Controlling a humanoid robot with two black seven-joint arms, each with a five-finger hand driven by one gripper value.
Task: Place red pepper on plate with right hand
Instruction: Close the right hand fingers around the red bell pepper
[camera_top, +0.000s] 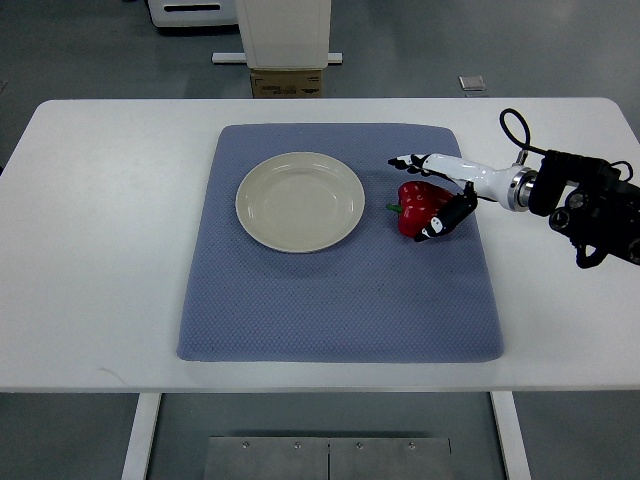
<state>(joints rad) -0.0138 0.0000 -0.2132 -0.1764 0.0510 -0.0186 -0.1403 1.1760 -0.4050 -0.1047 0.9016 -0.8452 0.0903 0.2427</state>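
A red pepper (417, 206) with a green stem lies on the blue mat, just right of the cream plate (299, 201). My right hand (428, 196) reaches in from the right edge and sits around the pepper. Its white fingers (412, 161) stretch over the pepper's far side and the dark thumb (446, 222) lies against its near right side. The fingers look spread around the pepper rather than clamped on it, and the pepper rests on the mat. The plate holds nothing. My left arm does not show.
The blue mat (330, 300) covers the middle of a white table (100, 250). The right forearm with black cabling (590, 205) hangs over the table's right side. A cardboard box (287, 80) and a white stand sit beyond the far edge.
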